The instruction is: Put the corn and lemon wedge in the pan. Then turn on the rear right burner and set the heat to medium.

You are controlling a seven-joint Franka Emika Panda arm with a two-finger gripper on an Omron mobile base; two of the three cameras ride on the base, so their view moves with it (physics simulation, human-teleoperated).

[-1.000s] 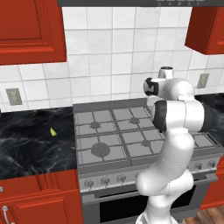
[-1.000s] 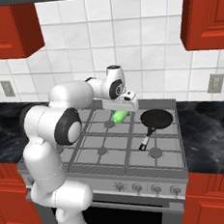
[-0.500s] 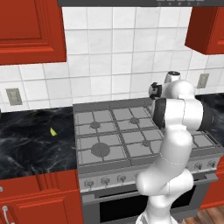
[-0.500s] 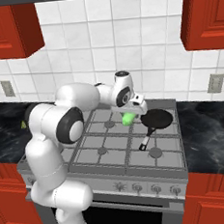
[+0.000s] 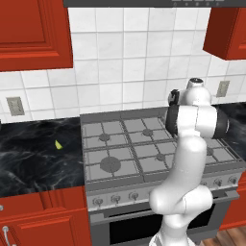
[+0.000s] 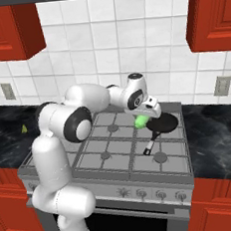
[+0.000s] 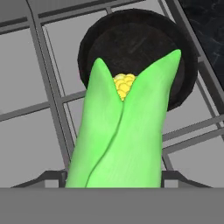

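Gripper [image 6: 144, 118] clamped on corn [image 6: 140, 121], just left of pan [image 6: 164, 124]. Lemon wedge [image 5: 58, 144] on left counter [image 5: 29, 158].

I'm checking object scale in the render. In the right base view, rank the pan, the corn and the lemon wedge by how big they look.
Largest to smallest:
1. The pan, widest with its handle.
2. The corn, held in the gripper beside the pan's rim.
3. The lemon wedge, a tiny speck on the left counter.

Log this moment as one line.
gripper: shut on corn | corn: beside pan rim | lemon wedge: on counter
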